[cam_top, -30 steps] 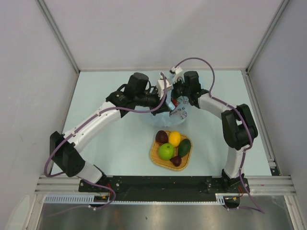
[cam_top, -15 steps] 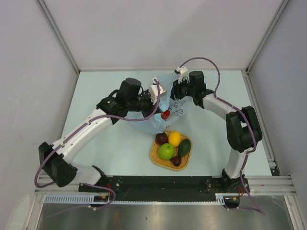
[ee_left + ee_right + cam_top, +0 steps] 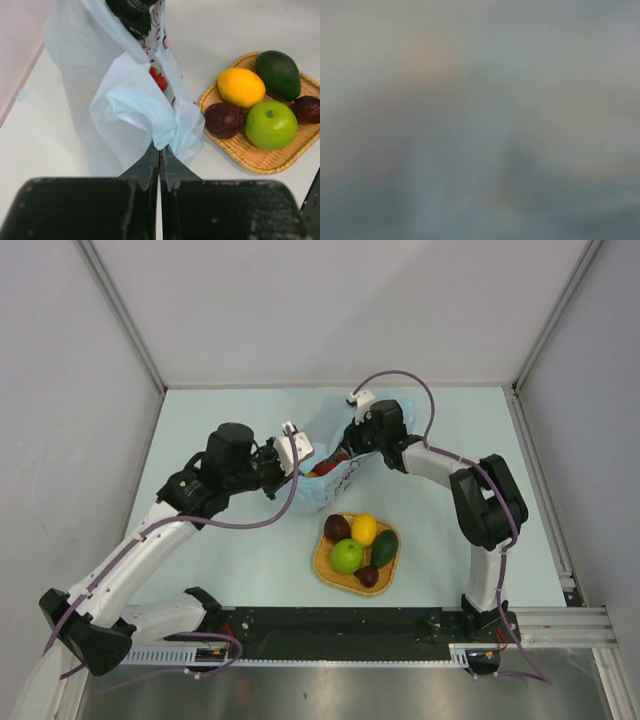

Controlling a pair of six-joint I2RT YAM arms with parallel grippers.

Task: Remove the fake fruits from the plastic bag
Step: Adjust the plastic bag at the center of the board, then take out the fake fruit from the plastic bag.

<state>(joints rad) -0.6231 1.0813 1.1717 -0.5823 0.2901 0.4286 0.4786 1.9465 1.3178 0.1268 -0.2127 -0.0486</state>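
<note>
You are stretching your left arm (image 3: pixel 150 540) forward and inward, its left gripper (image 3: pixel 159 150) pinching tight on the plastic bag (image 3: pixel 125 110). You are folding your right arm (image 3: pixel 482 502) inward, the right gripper (image 3: pixel 347 447) facing the left one, jaws hidden.

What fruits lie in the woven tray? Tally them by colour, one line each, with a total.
Yellow, lemon: 1
Light green, apple: 1
Dark green, avocado: 1
Dark purple, plums: 2
Total in the tray: 5
</note>
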